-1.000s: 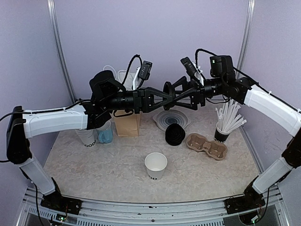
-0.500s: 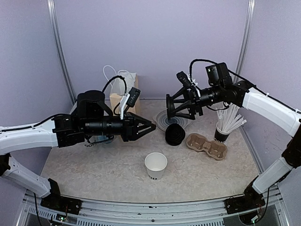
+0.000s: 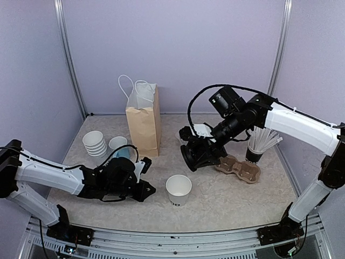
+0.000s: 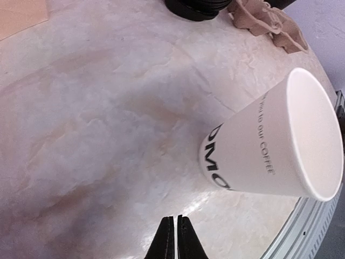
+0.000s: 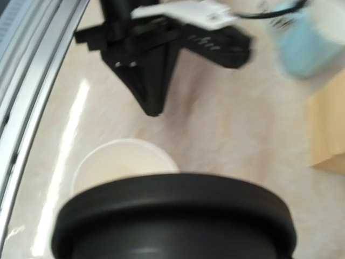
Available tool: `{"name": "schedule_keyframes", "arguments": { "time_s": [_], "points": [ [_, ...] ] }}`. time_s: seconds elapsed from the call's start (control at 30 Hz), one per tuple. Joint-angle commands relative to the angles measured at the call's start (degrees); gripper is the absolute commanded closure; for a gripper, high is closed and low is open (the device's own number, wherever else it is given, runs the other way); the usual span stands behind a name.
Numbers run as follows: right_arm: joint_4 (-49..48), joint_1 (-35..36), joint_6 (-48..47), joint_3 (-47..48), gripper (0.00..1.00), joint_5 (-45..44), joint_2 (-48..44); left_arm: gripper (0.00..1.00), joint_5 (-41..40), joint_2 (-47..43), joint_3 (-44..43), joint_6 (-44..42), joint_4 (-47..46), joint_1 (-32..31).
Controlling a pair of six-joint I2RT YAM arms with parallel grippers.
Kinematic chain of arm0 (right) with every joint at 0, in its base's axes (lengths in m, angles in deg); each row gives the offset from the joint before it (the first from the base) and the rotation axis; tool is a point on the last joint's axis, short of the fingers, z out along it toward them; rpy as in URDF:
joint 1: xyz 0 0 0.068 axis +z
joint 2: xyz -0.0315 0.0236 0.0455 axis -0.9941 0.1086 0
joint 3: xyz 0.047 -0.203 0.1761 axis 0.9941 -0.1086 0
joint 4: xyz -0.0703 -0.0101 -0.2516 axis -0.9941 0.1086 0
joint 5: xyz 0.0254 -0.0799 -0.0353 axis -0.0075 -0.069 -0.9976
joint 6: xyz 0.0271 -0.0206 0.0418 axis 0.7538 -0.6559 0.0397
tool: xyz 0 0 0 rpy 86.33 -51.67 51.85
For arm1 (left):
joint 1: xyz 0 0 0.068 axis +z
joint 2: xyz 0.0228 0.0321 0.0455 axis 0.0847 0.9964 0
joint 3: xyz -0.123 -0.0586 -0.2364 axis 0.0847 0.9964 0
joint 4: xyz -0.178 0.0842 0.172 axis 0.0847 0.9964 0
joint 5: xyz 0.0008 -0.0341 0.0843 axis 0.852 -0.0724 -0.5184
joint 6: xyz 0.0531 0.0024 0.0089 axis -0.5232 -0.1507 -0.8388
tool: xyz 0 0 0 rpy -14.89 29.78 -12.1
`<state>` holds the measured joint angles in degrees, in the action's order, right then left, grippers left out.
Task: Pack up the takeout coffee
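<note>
Currently, white tapered paper cup (image 3: 178,189): unlidded.
Right tool (image 3: 195,155): clamped on round black plastic lid (image 5: 172,216).
Left tool (image 4: 176,237): together, empty.
Remaining: lidding, packing.

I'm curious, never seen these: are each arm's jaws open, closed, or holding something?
Left gripper: closed, empty.
Right gripper: holding the black lid.

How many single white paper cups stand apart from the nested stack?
1: the single cup stands upright at front centre, unlidded, just off the tip of the left tool. Others could hide behind the paper bag.
</note>
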<state>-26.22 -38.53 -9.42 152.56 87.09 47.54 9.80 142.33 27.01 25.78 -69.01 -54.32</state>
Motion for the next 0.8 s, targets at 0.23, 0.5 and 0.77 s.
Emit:
{"name": "schedule_keyframes", "arguments": {
  "time_s": [0.23, 0.5, 0.77],
  "points": [
    [6.77, 7.86, -2.25, 2.08, 0.26, -11.22, 6.87, 0.95, 9.98, 12.37, -3.04, 2.09, -19.87, -1.45],
    [9.28, 10.63, -2.27, 3.3, 0.28, -15.22, 9.77, 0.88, 10.23, 16.49, -3.79, 2.9, -21.56, -1.17],
    [11.52, 12.35, -2.42, 6.15, 0.28, -16.63, 12.63, 0.84, 9.42, 15.07, -2.43, 3.42, -21.04, -0.51]
  ]
}}
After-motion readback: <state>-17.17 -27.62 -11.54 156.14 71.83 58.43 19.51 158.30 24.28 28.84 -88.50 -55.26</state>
